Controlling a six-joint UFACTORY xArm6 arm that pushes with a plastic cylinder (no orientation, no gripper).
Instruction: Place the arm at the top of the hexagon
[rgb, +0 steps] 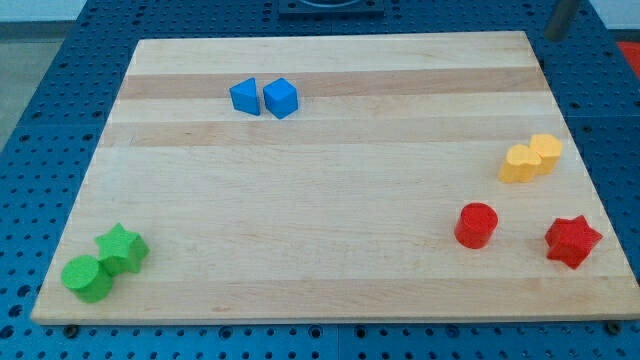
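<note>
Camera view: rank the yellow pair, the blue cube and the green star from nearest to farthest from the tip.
Measured from my tip, off the board at the view's top right:
1. yellow pair, near the board's right edge.
2. blue cube, near the top, left of centre.
3. green star, bottom left corner.

looks like a lab bench to me: a wooden board (330, 180) on a blue pegboard table (60, 110) (holes in a grid).

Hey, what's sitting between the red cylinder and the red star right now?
Nothing: in the camera view, only bare board lies between the red cylinder and the red star.
</note>
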